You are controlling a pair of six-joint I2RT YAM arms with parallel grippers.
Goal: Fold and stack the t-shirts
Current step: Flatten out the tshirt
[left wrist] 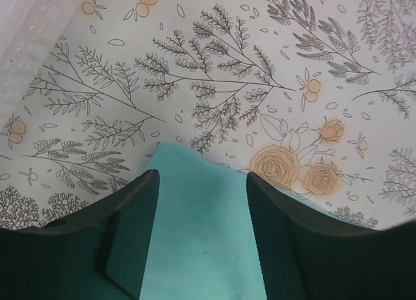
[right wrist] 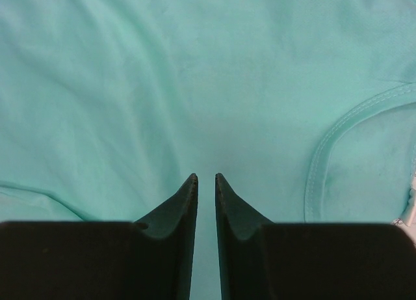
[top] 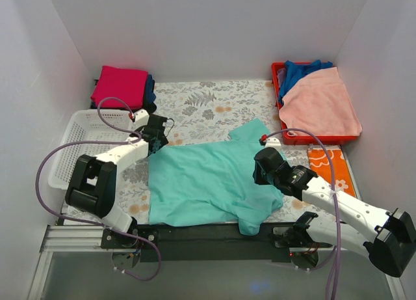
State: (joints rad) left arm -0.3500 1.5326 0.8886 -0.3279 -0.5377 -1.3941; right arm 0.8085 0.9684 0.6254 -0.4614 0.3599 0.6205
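Note:
A mint-teal t-shirt (top: 201, 179) lies spread flat on the floral mat (top: 201, 105). My left gripper (top: 158, 138) is open at the shirt's far-left corner. In the left wrist view its fingertips straddle that corner (left wrist: 195, 235), gripper (left wrist: 201, 183). My right gripper (top: 260, 170) hovers over the shirt's right part. In the right wrist view it (right wrist: 206, 177) is nearly closed, with a thin gap and nothing held, above smooth cloth (right wrist: 195, 72) beside a stitched hem (right wrist: 325, 150). A folded magenta shirt (top: 120, 85) lies on a dark blue one (top: 150, 88) at back left.
A white basket (top: 71, 144) stands at the left. A red bin (top: 278, 98) at back right holds a pink cloth (top: 322, 105) and a blue cloth (top: 302, 69). An orange flowered cloth (top: 331, 166) lies in front of the bin. White walls enclose the table.

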